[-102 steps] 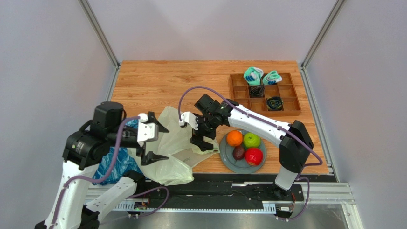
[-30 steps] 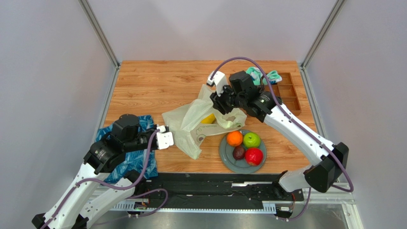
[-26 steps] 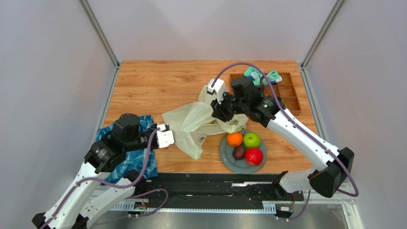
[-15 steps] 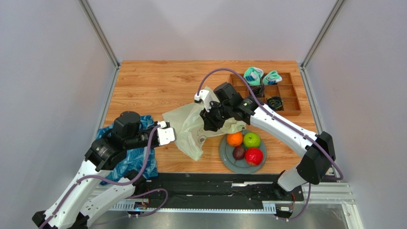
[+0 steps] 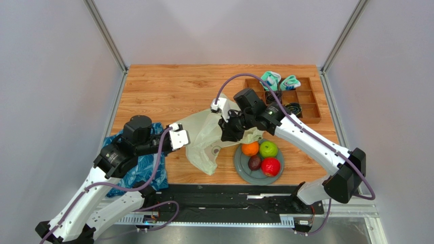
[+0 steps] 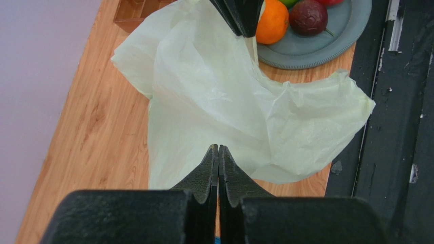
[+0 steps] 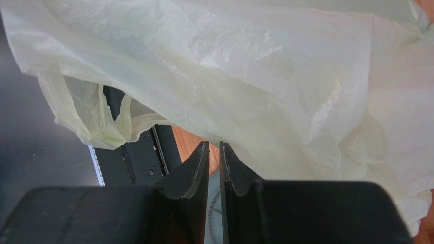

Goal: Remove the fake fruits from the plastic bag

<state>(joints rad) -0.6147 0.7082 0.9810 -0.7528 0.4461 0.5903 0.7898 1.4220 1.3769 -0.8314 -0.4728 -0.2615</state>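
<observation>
One plastic bag [image 5: 204,140] hung between left jaws — clamped on it — and right jaws, nearly together, grip unclear; four fake fruits [image 5: 268,150] lay on one plate [image 5: 243,172] beside.

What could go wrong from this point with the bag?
The left pincer pinches only an edge of the bag; a pull may slip or tear it.
The right pincer sits close beside the plate; dragging the bag could knock the orange off.
Anything left inside the bag is hidden and might spill.
</observation>
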